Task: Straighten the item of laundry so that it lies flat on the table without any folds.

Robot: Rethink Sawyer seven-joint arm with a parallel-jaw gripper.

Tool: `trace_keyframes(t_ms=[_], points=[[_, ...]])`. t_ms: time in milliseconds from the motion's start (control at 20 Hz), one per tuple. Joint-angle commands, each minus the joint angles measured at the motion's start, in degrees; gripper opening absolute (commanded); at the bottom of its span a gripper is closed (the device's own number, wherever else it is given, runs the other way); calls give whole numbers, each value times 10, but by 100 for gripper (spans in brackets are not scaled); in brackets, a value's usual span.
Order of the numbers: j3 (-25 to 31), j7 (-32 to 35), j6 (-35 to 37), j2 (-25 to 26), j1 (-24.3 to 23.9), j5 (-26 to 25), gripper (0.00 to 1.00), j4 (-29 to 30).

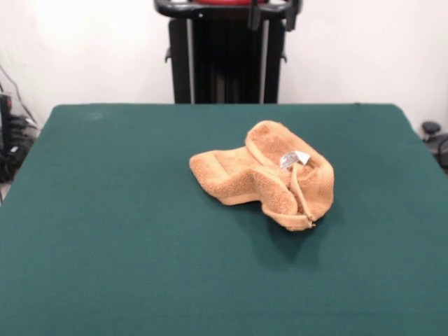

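Item: orange-tan hand towel (262, 176), terry cloth, lying crumpled and folded over itself slightly right of centre on the dark green surface (105, 224). White care tag (294, 159) showing on top, toward its far right side. Robot pedestal (227, 56) at the far edge. Hand: two dark tips (273, 14) at top edge; opening cannot be told.

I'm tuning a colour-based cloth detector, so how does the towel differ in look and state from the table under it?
The towel is orange-tan; the table is dark green. The towel is crumpled and bunched into folds, while the table top lies flat and smooth. The towel is small and covers only a patch right of centre; the table fills most of the view. The towel carries a white tag; the table is plain. Both look matte.
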Motion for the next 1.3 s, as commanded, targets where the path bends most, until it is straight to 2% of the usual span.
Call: trace_keyframes(t_ms=[50, 750, 1300], points=[[43, 52, -76, 84, -9, -33, 100, 9], [70, 27, -75, 91, -44, -44, 100, -6], [68, 28, -74, 96, -45, -48, 100, -12]])
